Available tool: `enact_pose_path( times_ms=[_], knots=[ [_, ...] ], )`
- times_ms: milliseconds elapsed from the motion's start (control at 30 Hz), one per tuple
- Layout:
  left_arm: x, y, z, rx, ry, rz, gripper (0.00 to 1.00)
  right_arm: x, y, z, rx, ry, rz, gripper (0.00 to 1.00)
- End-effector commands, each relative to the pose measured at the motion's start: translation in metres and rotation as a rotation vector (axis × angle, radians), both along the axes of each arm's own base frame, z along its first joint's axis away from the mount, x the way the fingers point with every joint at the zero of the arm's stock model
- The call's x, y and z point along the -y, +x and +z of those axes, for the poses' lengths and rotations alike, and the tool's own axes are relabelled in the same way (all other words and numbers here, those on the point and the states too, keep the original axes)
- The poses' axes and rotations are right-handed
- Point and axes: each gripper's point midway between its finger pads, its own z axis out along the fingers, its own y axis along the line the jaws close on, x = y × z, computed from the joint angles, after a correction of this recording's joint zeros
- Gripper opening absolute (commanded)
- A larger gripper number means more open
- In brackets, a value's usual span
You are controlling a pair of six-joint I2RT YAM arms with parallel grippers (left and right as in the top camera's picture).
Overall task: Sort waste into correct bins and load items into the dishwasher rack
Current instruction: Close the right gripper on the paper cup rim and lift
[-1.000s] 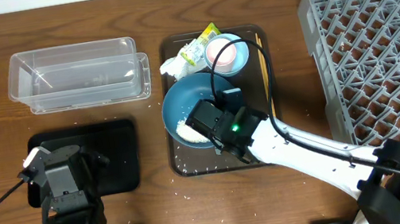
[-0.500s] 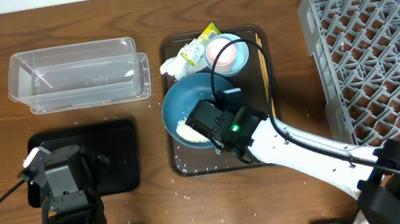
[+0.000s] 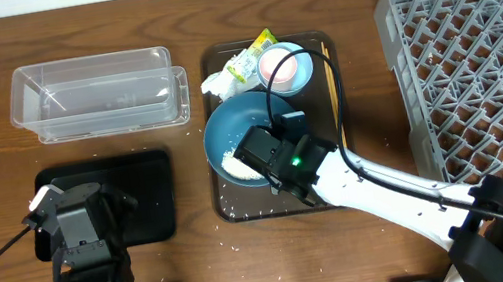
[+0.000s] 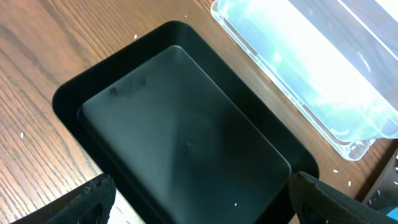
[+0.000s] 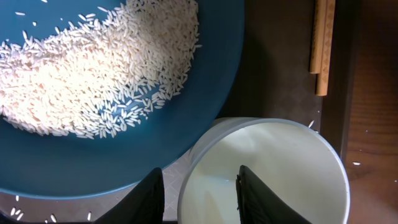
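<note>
Rice (image 5: 93, 74) lies heaped in the dark-blue dish (image 5: 205, 93). The right pincer (image 5: 199, 194) straddles the empty white cup's (image 5: 273, 180) rim. The left pincer (image 4: 199, 205) hangs spread over the empty black tray (image 4: 180, 137).

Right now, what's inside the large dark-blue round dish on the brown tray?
The large dark-blue round dish holds a heap of loose white rice grains. From overhead, the right gripper, astride the white cup's rim, covers part of the dish.
</note>
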Motion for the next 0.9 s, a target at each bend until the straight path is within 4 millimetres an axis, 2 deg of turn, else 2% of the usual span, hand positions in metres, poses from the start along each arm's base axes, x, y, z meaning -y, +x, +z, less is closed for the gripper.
enact_pose_path(
  times_ms=[0, 867],
  knots=[
    [-0.002, 0.001, 0.007, 0.019, 0.000, 0.014, 0.92, 0.008, 0.004, -0.004, 0.012, -0.026, -0.035, 0.37],
    [-0.002, 0.001, 0.007, 0.019, 0.000, 0.014, 0.92, 0.013, 0.003, -0.015, 0.016, -0.030, -0.038, 0.36]
  ],
)
